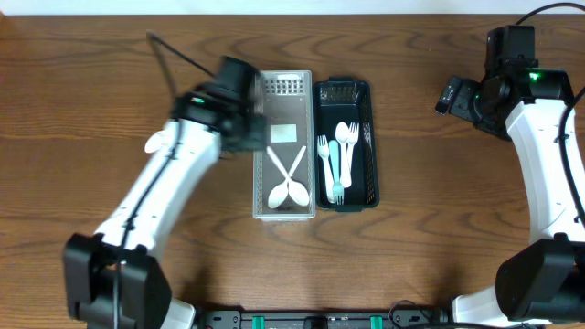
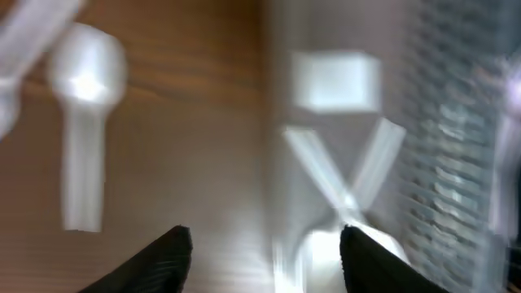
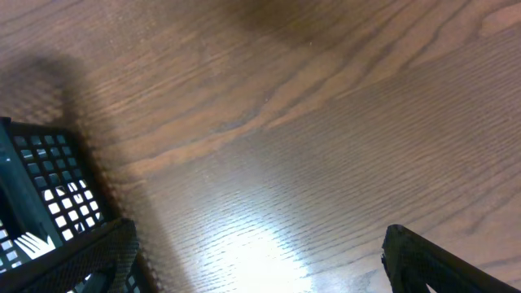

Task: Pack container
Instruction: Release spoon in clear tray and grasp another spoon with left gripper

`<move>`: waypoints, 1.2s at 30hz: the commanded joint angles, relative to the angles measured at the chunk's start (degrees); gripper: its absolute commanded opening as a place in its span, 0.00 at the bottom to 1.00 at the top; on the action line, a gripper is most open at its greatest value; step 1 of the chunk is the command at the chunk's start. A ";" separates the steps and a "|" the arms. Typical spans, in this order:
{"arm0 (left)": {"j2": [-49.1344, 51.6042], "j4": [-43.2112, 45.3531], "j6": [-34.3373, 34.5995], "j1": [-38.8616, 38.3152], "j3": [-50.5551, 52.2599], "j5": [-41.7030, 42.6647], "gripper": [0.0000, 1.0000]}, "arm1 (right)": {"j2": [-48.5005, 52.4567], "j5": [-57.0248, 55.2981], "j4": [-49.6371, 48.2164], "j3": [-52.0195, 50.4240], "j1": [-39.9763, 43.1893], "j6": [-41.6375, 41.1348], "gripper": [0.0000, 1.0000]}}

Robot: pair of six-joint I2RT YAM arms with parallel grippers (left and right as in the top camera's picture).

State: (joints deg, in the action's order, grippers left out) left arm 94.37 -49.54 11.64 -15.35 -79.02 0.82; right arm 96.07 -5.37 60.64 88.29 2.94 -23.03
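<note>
A clear plastic container (image 1: pixel 260 196) holds two crossed white spoons (image 1: pixel 291 178). Beside it on the right, a dark basket (image 1: pixel 370 137) holds white forks and spoons (image 1: pixel 336 155). My left gripper (image 1: pixel 245 123) hovers at the clear container's left wall. It is open and empty in the blurred left wrist view (image 2: pixel 264 252), which shows the crossed spoons (image 2: pixel 342 175) and a loose white spoon (image 2: pixel 84 122) on the wood. That spoon lies left of my arm (image 1: pixel 157 143). My right gripper (image 1: pixel 454 96) is open and empty (image 3: pixel 260 260), right of the basket (image 3: pixel 41 183).
The table is brown wood (image 1: pixel 439 228). A black cable (image 1: pixel 178 55) on my left arm loops above the wood. The container and the basket stand side by side at the table's middle.
</note>
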 commanded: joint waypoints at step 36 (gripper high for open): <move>24.87 3.30 -26.71 17.27 0.04 3.93 0.46 | 0.17 -0.48 -0.20 0.04 0.00 -0.04 0.99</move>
State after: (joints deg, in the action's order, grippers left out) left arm 117.51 -46.37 -16.03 1.83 -79.11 2.52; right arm 96.09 -5.39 60.47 88.29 2.94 -23.00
